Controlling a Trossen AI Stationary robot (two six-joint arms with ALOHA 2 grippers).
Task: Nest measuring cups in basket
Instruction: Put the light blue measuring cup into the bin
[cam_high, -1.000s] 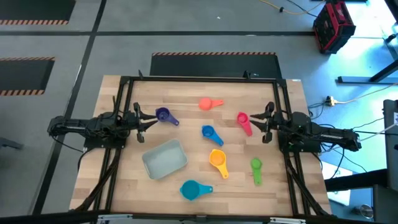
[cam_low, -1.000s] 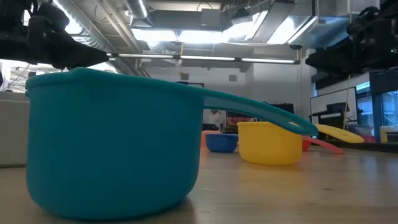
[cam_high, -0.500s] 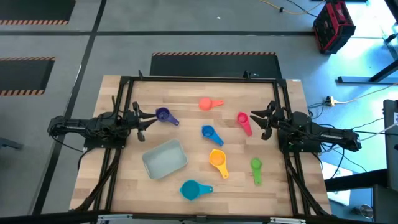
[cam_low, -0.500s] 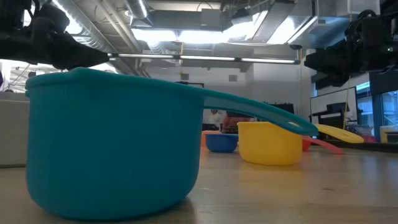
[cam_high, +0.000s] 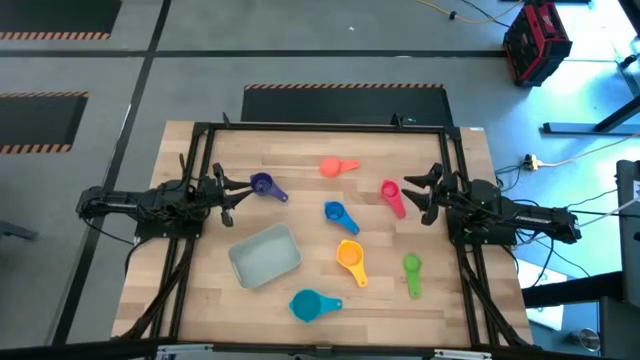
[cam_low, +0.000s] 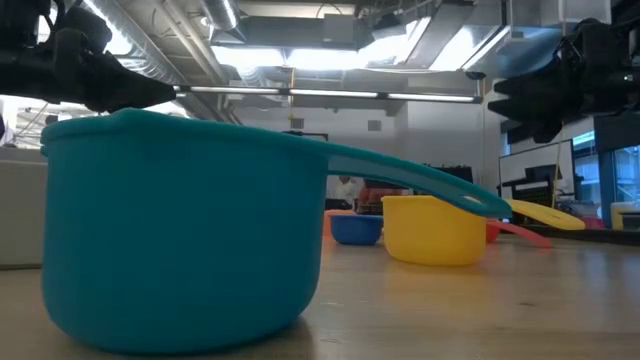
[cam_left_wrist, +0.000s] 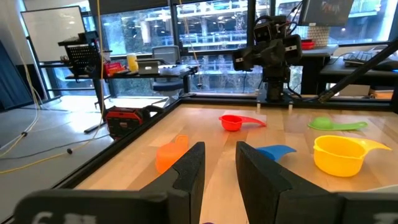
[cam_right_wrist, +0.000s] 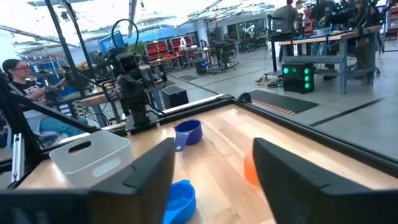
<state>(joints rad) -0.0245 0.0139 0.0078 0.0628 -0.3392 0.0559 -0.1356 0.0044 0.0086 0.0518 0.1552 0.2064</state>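
Seven measuring cups rest on the wooden table: purple (cam_high: 263, 184), coral-orange (cam_high: 333, 167), pink-red (cam_high: 391, 195), blue (cam_high: 335, 212), yellow-orange (cam_high: 349, 255), green (cam_high: 411, 268) and teal (cam_high: 308, 304), the coral-orange and green ones upside down. The pale basket (cam_high: 265, 253) sits near the table's left-centre, with nothing in it. My left gripper (cam_high: 240, 192) hovers open just left of the purple cup. My right gripper (cam_high: 408, 195) hovers open just right of the pink-red cup. The teal cup (cam_low: 180, 230) fills the low view, with the yellow-orange cup (cam_low: 435, 230) and the blue cup (cam_low: 355, 228) behind it.
A black frame (cam_high: 320, 127) borders the table. The right wrist view shows the basket (cam_right_wrist: 87, 155), the purple cup (cam_right_wrist: 188, 132), the blue cup (cam_right_wrist: 177, 199), my left arm (cam_right_wrist: 130, 74) and a seated person (cam_right_wrist: 15, 68) beyond the table. Bare wood lies between the cups.
My right gripper has opened wider. The cups and the basket have stayed where they were.
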